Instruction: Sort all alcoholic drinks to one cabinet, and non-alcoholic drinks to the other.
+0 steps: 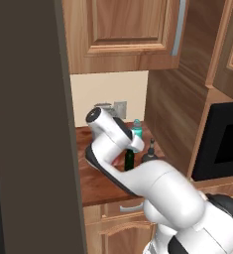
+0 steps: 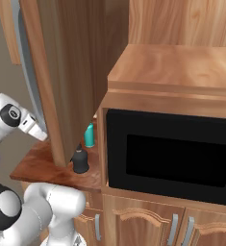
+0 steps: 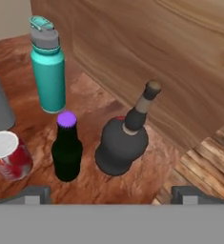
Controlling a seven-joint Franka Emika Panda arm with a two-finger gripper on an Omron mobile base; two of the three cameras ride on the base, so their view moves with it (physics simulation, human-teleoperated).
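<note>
Wooden counter (image 3: 32,183), green bottle (image 3: 66,152) beside black bottle (image 3: 121,147), gripper (image 3: 111,194) spread wide

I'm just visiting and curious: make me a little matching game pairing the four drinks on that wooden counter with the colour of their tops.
Things:
1. slim dark-green bottle
2. teal bottle
3. red can
4. squat black bottle

Tops:
A. silver
B. purple
C. brown
D. grey

Pairs: 1-B, 2-D, 3-A, 4-C
</note>
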